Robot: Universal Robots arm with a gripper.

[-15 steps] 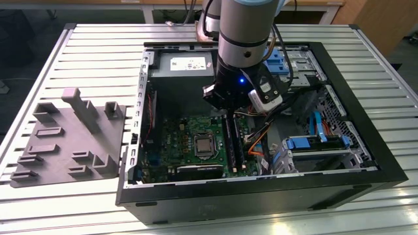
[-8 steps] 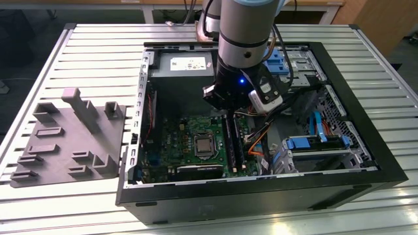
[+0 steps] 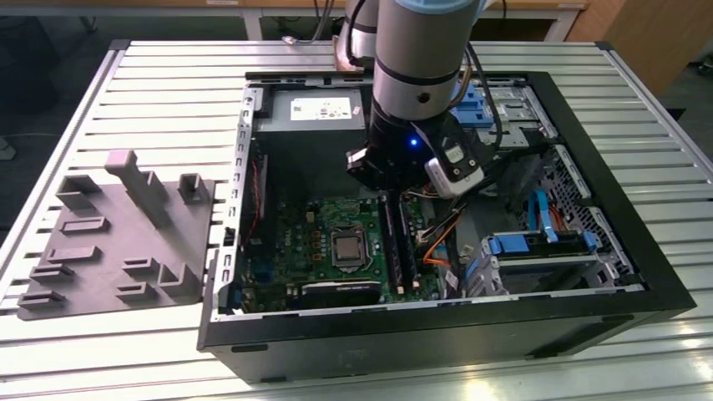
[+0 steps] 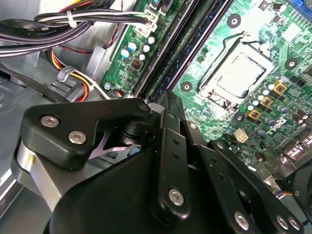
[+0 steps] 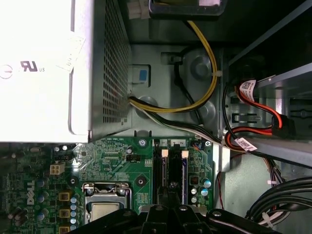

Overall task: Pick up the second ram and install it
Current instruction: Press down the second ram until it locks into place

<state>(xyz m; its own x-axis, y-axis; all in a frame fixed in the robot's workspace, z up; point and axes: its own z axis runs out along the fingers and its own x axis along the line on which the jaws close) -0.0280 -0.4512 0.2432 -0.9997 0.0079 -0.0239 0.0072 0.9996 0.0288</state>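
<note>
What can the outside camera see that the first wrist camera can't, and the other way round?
The exterior view brings the grey holder tray, the slatted table and the robot arm. The first wrist view brings yellow wires and a red cable. Both show the green motherboard, its processor socket and the black memory slots.

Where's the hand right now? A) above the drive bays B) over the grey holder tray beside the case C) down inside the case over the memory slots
C: in the exterior view the arm reaches into the open case, with the hand right above the memory slots on the green motherboard.
</note>
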